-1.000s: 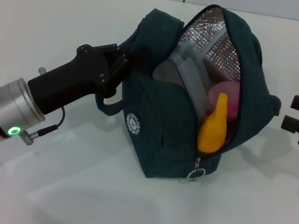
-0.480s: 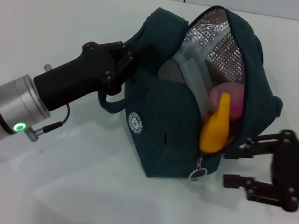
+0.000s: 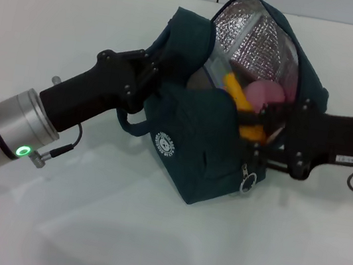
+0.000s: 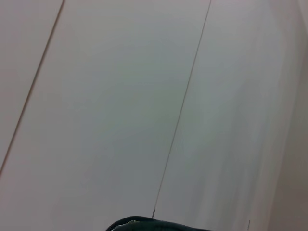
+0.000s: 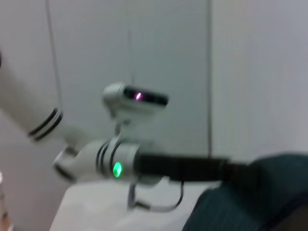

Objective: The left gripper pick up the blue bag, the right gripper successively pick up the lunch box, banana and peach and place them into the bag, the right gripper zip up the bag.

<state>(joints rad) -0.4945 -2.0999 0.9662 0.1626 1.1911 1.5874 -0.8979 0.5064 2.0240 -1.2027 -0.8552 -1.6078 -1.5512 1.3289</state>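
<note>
Your left gripper (image 3: 152, 68) is clamped on the left edge of the blue bag (image 3: 194, 145), propping it up on the white table (image 3: 80, 16) with its foil-lined mouth open. Your right gripper (image 3: 267, 130) is at the mouth on the zipper side; its jaws are part open. Inside you can see the banana (image 3: 236, 91), the pink peach (image 3: 265, 93) and the lunch box (image 3: 215, 65). The zipper pull (image 3: 246, 182) hangs below the opening.

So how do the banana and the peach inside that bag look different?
The banana is yellow and elongated, lying slanted; the peach is pink and rounded. The banana sits nearer the lunch box; the peach lies beside the right end effector. Both rest inside the open blue bag.
</note>
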